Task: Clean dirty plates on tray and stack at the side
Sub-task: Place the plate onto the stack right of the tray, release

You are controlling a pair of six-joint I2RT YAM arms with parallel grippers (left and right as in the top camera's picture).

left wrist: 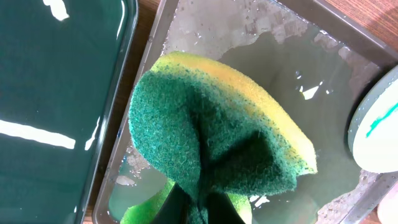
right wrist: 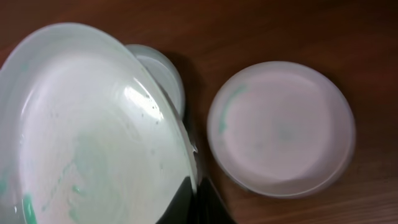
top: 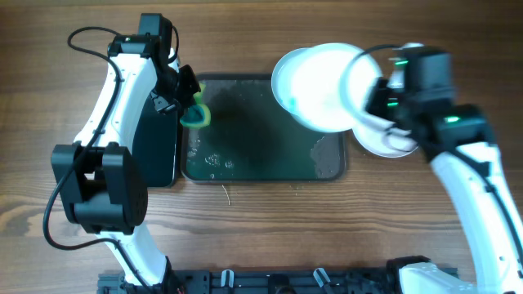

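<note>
My right gripper is shut on the rim of a white plate with faint teal smears and holds it tilted above the right end of the dark grey-green tray. A second plate peeks out behind the held one. A third plate lies on the table right of the tray, partly under my right arm. My left gripper is shut on the green-yellow sponge over the tray's far left corner. A plate rim with a teal streak shows at the right of the left wrist view.
The tray holds shallow water and foam. A narrower glossy black tray lies right against its left side. The rest is bare wooden table.
</note>
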